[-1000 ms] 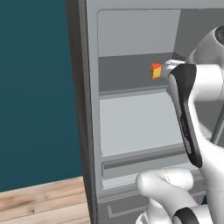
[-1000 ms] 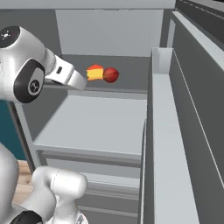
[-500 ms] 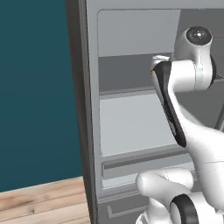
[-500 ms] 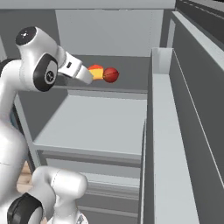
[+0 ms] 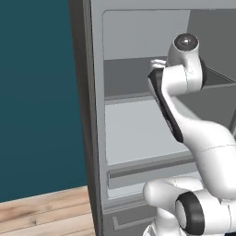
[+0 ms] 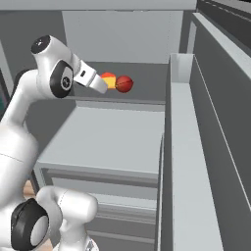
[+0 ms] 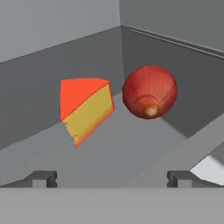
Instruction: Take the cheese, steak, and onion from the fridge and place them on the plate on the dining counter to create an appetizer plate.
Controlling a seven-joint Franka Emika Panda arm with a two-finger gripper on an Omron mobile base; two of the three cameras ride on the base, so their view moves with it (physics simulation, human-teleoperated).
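Note:
Inside the fridge (image 5: 94, 115), the cheese (image 7: 85, 107) and the onion (image 7: 149, 92) sit side by side on the upper shelf. The cheese is a yellow wedge with a red rind; the onion is a dark-red ball to its right. My gripper (image 7: 111, 179) is open, its fingertips (image 7: 41, 178) wide apart, short of both foods, with nothing between them. In the right base view the gripper (image 6: 99, 84) reaches in from the left, its tip just in front of the cheese (image 6: 109, 80), with the onion (image 6: 124, 84) beyond. The steak, plate and dining counter are out of view.
A wide pale shelf (image 6: 108, 137) lies below the upper one, with drawers (image 6: 112, 211) under it. The open fridge door (image 6: 196, 147) with its shelf bins stands close on the right. The fridge's left wall (image 5: 85, 92) borders the arm's other side.
The arm's upper joints have swung over in front of the shelf, now covering the cheese in the left base view. The hand stays by the cheese, jaws still open.

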